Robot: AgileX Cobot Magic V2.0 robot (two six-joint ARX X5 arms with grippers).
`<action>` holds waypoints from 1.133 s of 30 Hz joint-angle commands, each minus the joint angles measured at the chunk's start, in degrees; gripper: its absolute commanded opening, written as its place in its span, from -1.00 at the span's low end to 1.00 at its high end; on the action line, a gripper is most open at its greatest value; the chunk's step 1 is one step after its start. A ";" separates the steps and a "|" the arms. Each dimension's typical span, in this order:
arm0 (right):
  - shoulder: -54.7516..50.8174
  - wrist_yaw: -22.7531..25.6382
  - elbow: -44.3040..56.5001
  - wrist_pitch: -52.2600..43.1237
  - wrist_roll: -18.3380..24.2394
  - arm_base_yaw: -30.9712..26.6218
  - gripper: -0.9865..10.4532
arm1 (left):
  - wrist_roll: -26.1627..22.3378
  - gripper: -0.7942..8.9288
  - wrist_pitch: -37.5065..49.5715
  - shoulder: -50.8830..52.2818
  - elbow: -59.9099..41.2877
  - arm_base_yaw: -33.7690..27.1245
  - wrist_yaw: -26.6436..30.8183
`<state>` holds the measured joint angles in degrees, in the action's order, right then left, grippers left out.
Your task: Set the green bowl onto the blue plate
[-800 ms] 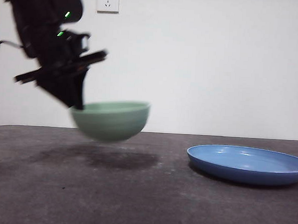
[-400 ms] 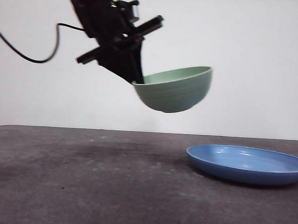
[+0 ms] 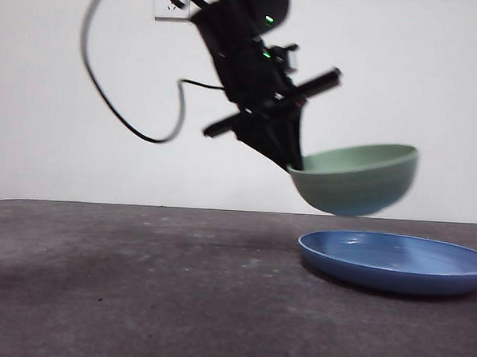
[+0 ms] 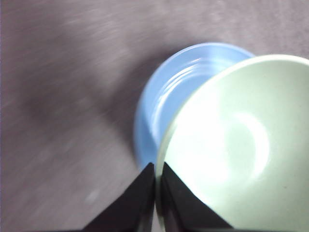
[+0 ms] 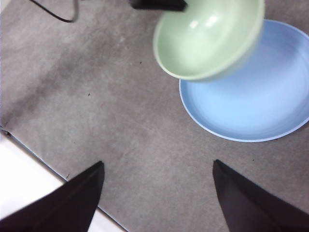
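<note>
Front view: the pale mint-green ridged round bowl [image 3: 355,180] hangs in the air above the left part of the wide, glossy blue round plate [image 3: 396,262], clear of it, carried by the left gripper [image 3: 294,165], whose jaws pinch its rim. The bowl is tilted, mouth up and leaning slightly toward the arm; being round, it has no long axis. The carry looks largely done; centring, lowering and release remain.

Left wrist view: the left gripper [image 4: 157,181] has its two jaws pressed close on the bowl's [image 4: 236,145] rim, one inside, one outside, with the plate [image 4: 164,96] showing beyond and below.

Right wrist view: the right gripper [image 5: 157,193] waits with jaws spread wide, well apart from the bowl [image 5: 207,38], which overlaps the plate's [image 5: 251,101] edge above the dark grey table [image 5: 96,106].
</note>
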<state>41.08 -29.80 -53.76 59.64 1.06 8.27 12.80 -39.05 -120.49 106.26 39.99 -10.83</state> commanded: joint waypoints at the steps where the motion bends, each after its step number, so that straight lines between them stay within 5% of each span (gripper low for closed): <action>1: -0.70 0.09 -1.25 -0.44 -1.07 0.22 -0.20 | 0.26 -0.80 -1.11 -4.79 5.90 1.31 -0.15; 22: -3.50 0.26 -1.33 -0.37 -1.97 0.22 -0.20 | 0.33 -0.76 -4.81 -14.36 13.09 3.65 0.85; 29: -3.50 0.24 -1.33 -0.37 -1.97 0.22 -0.20 | 0.33 -0.31 -4.79 -14.34 13.29 3.91 0.85; 34: -3.50 0.31 -1.33 -0.37 -1.95 0.22 -0.20 | 0.33 -0.31 -6.05 -14.08 14.27 3.85 0.79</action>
<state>37.36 -29.71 -53.87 59.68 -0.43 8.27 12.99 -45.28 -133.36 118.41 43.27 -10.20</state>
